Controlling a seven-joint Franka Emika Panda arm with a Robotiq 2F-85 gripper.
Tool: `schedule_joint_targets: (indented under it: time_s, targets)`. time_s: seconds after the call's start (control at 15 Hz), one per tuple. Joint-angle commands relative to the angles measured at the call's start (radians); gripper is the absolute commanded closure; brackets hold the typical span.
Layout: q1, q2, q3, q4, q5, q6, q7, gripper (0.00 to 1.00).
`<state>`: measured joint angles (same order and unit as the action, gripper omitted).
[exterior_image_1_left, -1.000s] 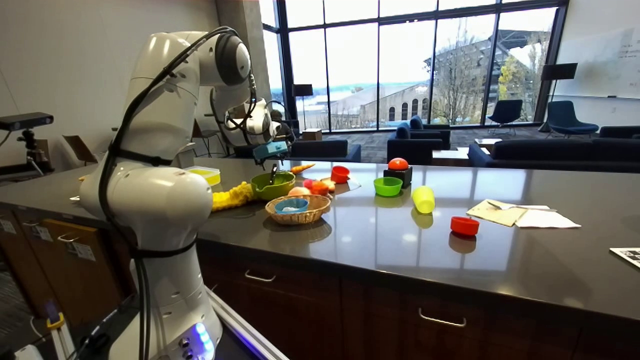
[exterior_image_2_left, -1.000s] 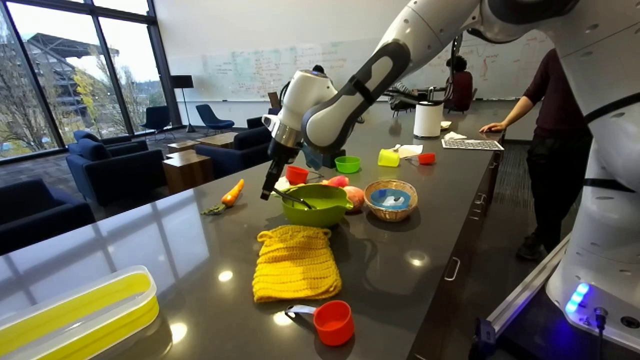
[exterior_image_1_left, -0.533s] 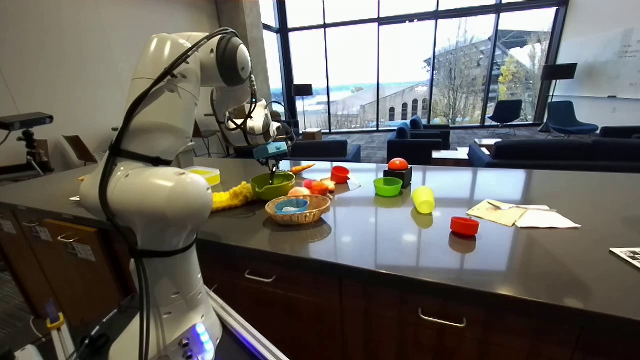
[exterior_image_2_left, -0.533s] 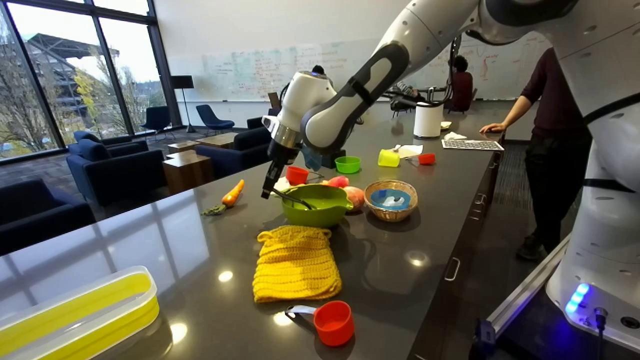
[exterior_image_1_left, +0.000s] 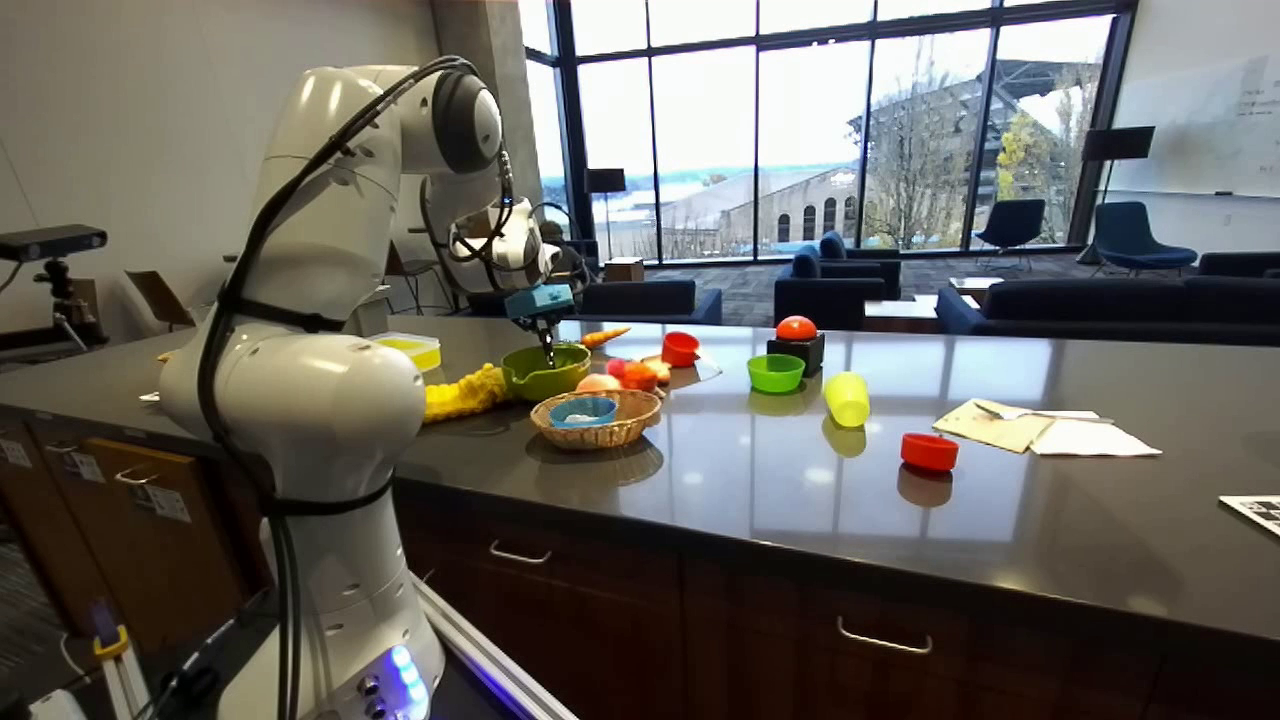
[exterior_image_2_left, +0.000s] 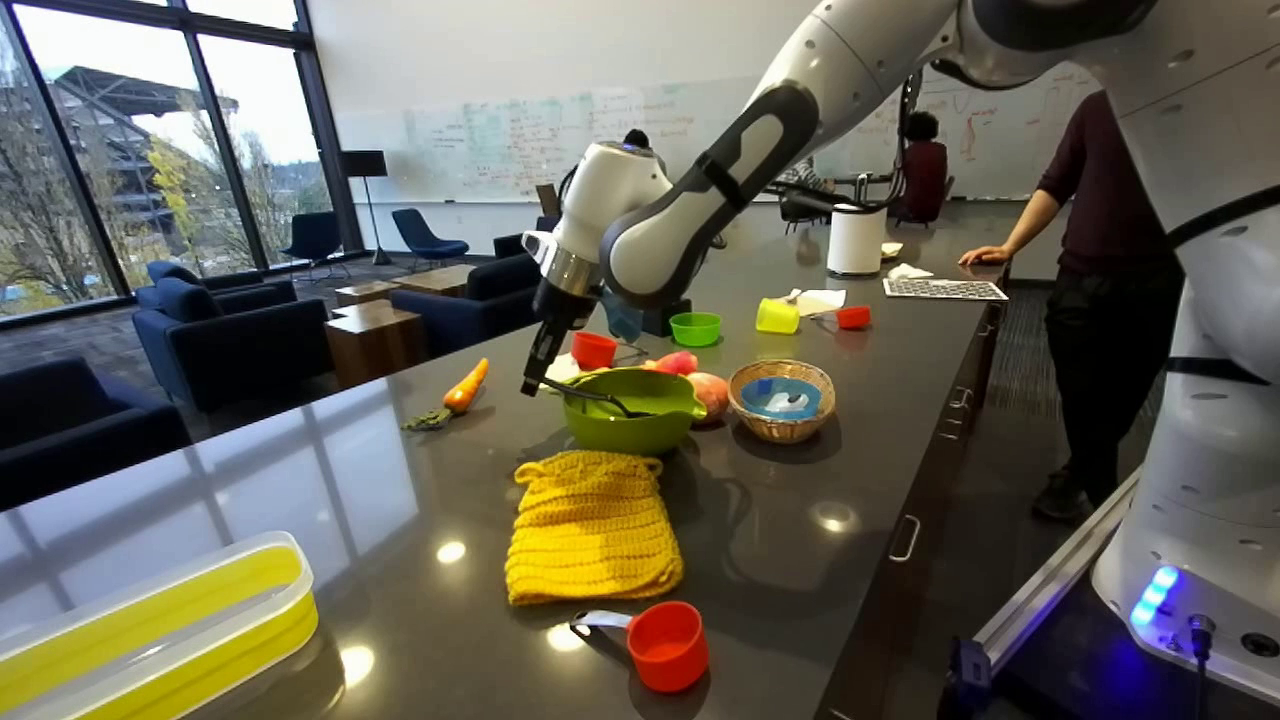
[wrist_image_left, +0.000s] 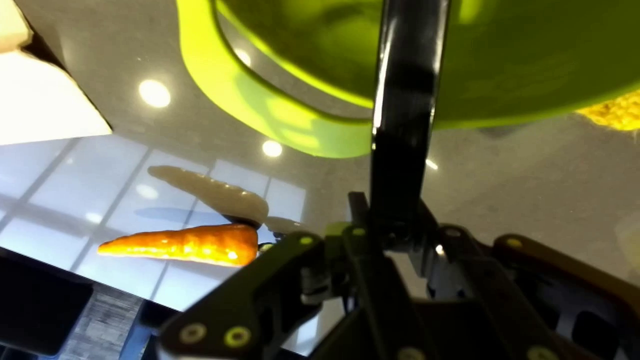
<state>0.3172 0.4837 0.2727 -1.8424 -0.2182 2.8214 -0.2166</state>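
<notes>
"What is the gripper doing?"
"It's closed on a long black utensil, jaws snug against both sides."
"Where's the utensil, then?"
"Slanting over the edge of the green bowl: near end in the gripper, far end down inside. I can't make out that end's shape."
"And what's nearby?"
"A carrot lies on the countertop near the gripper. A yellow knitted potholder sits just beside the bowl. Across the bowl from the gripper, a wicker basket with a blue cup in it stands next to a round pinkish fruit."
</notes>
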Motion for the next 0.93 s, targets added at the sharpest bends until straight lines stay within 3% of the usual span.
schedule_joint_targets:
  time_s: [0.0, 0.4, 0.6, 0.73, 0.87]
  targets:
    - [-0.018, -0.023, 0.048, -0.027, 0.034, 0.015, -0.038, 0.95]
    - [-0.147, -0.071, 0.235, -0.126, 0.118, 0.11, -0.246, 0.95]
    - [-0.295, -0.133, 0.365, -0.212, 0.171, 0.16, -0.355, 0.95]
    - [-0.451, -0.152, 0.519, -0.264, 0.255, 0.192, -0.468, 0.95]
    - [-0.573, -0.113, 0.671, -0.265, 0.425, 0.217, -0.636, 0.95]
